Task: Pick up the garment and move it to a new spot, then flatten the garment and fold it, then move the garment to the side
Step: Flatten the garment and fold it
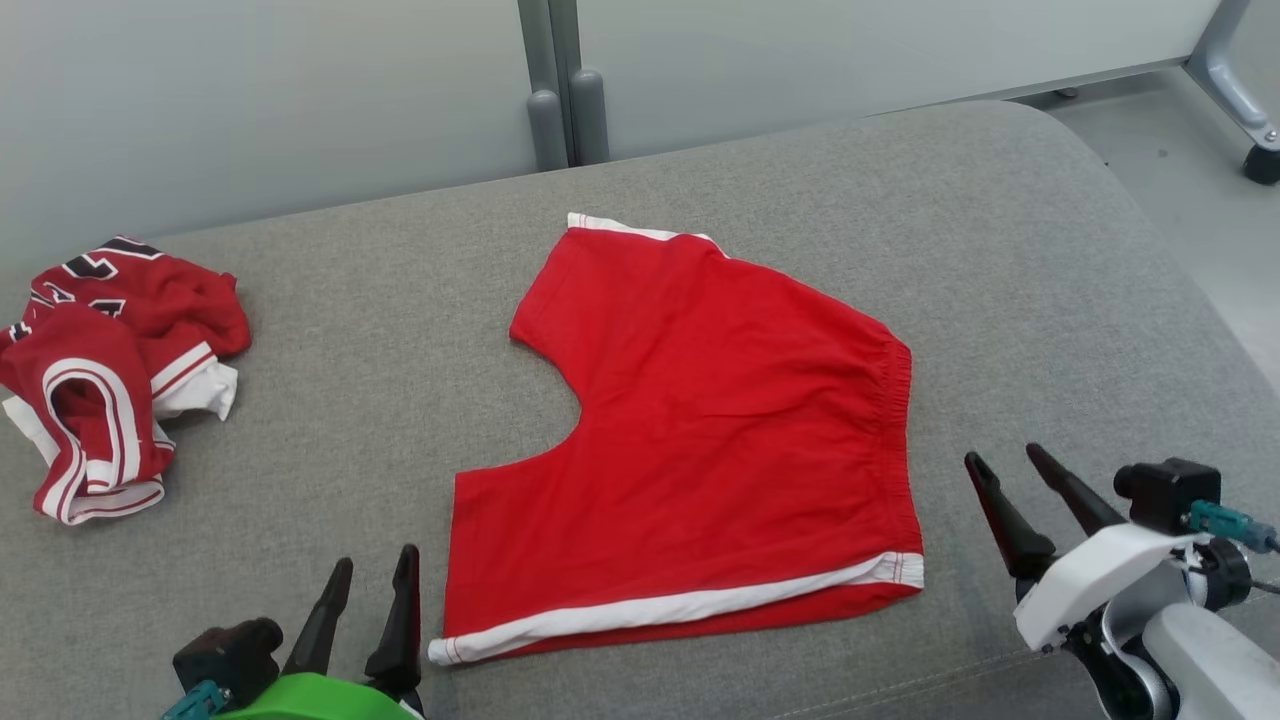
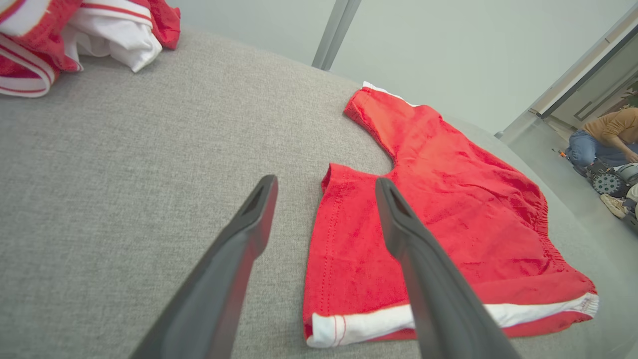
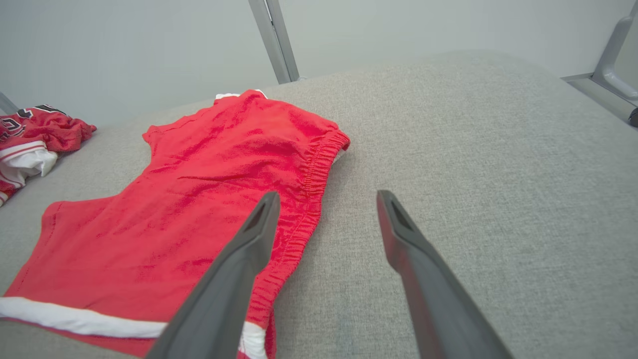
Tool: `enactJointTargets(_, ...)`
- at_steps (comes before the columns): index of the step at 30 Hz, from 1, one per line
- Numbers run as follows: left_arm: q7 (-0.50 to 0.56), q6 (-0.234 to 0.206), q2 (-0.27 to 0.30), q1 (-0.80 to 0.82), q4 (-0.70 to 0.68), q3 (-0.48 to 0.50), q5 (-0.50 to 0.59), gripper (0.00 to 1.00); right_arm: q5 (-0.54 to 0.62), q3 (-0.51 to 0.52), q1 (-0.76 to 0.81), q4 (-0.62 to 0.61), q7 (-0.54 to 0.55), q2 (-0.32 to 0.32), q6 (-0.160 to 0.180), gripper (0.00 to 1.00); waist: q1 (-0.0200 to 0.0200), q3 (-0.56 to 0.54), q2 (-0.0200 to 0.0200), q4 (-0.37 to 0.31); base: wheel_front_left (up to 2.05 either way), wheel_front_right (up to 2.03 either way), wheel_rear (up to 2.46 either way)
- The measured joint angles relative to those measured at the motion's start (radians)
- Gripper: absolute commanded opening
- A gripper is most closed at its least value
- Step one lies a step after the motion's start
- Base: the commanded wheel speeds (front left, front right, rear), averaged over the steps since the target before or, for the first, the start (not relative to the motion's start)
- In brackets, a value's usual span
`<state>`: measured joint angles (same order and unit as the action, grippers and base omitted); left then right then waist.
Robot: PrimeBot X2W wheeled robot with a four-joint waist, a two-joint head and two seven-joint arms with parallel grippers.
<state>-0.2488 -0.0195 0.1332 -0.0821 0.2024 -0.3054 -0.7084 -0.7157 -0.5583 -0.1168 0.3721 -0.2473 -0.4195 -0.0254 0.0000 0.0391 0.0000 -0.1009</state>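
Note:
The garment [image 1: 710, 420], red shorts with a white side stripe, lies spread flat in the middle of the grey cushion [image 1: 380, 330], waistband to the right. My left gripper [image 1: 375, 570] hovers open at the lower left, just off the near leg hem. In the left wrist view the garment [image 2: 448, 209] lies under and beyond the left gripper [image 2: 326, 187]. My right gripper [image 1: 1005, 458] stands open beside the waistband's near corner, holding nothing. The right wrist view has the garment [image 3: 199, 199] left of the right gripper [image 3: 326, 199].
A crumpled red, white and black jersey [image 1: 110, 370] lies at the cushion's far left. Pale panels and a grey post [image 1: 565, 90] stand behind the cushion. A wheeled frame leg [image 1: 1240, 90] is at the far right. A person [image 2: 603, 134] crouches on the floor in the distance.

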Motion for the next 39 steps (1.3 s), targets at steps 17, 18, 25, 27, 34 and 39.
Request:
enactJointTargets(17, 0.0, -0.038, -0.025, 0.042, -0.087, 0.038, 0.119, 1.0, 0.142, 0.063, -0.039, -0.147, -0.003, 0.031, 0.075, 1.0, 0.0, -0.076, 0.0, 0.009, 0.0, 0.0, 0.0)
enactJointTargets(18, 0.0, -0.038, -0.025, 0.042, -0.087, 0.038, 0.124, 1.0, 0.153, 0.063, -0.039, -0.153, -0.003, 0.035, 0.08, 1.0, 0.0, -0.079, 0.0, 0.01, 0.0, 0.0, 0.0)
enactJointTargets(25, -0.002, -0.054, -0.026, 0.036, -0.088, 0.05, 0.16, 1.0, 0.169, 0.09, -0.038, -0.175, -0.003, 0.077, 0.108, 1.0, 0.0, -0.095, 0.0, 0.019, 0.0, 0.0, 0.0)
enactJointTargets(27, -0.003, -0.061, -0.026, 0.025, -0.092, 0.059, 0.164, 1.0, 0.17, 0.105, -0.034, -0.18, -0.003, 0.086, 0.109, 1.0, 0.0, -0.099, 0.0, 0.022, 0.0, 0.0, 0.0)
enactJointTargets(34, -0.003, -0.069, -0.028, -0.011, -0.098, 0.088, 0.178, 1.0, 0.195, 0.111, -0.006, -0.182, -0.003, 0.101, 0.118, 1.0, 0.0, -0.103, 0.0, 0.028, 0.0, 0.0, 0.0)
enactJointTargets(39, -0.003, -0.074, -0.033, -0.03, -0.107, 0.102, 0.185, 1.0, 0.199, 0.118, 0.008, -0.182, -0.003, 0.105, 0.124, 1.0, 0.0, -0.106, 0.0, 0.032, 0.0, 0.0, 0.0)
